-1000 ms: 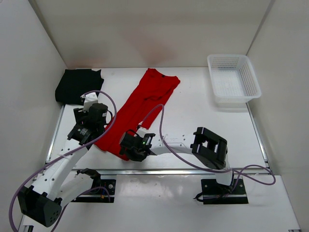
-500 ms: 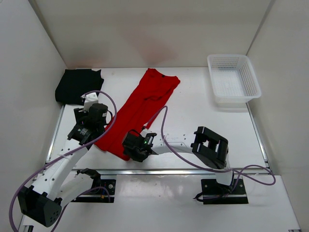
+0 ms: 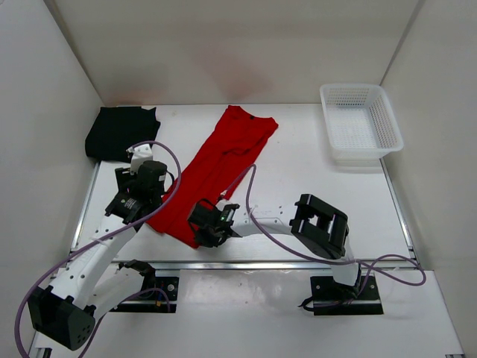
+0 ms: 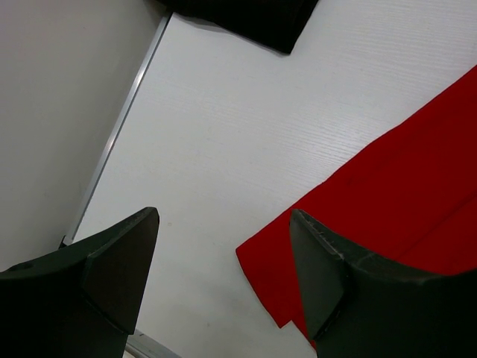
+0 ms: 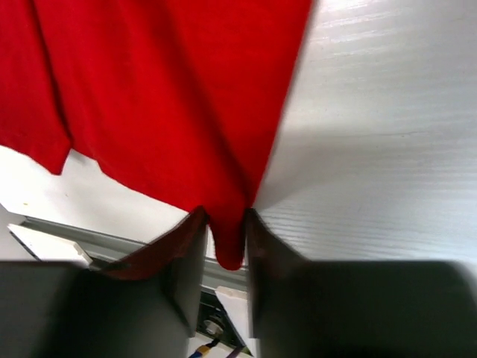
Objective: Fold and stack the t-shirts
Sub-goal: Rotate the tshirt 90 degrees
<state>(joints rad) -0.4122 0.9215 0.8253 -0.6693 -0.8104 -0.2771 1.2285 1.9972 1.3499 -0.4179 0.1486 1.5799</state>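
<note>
A red t-shirt [image 3: 216, 168] lies folded into a long strip, running diagonally from the back middle to the front left of the table. My right gripper [image 3: 203, 227] is at its near end. In the right wrist view the fingers [image 5: 186, 261] pinch the shirt's lower corner [image 5: 227, 246], with the right gripper [image 5: 226, 239] shut on the cloth. My left gripper [image 3: 141, 195] hovers open beside the shirt's near left corner [image 4: 261, 261], holding nothing. A folded black t-shirt [image 3: 119, 133] rests at the back left, its edge [image 4: 246, 15] showing in the left wrist view.
A white mesh basket [image 3: 361, 123] stands at the back right. White walls close in the left, back and right sides. A metal rail [image 3: 261, 263] runs along the table's near edge, just in front of the right gripper.
The right gripper has closed its fingers onto the red shirt's near corner and shifted slightly. The left arm has stayed still and open.
</note>
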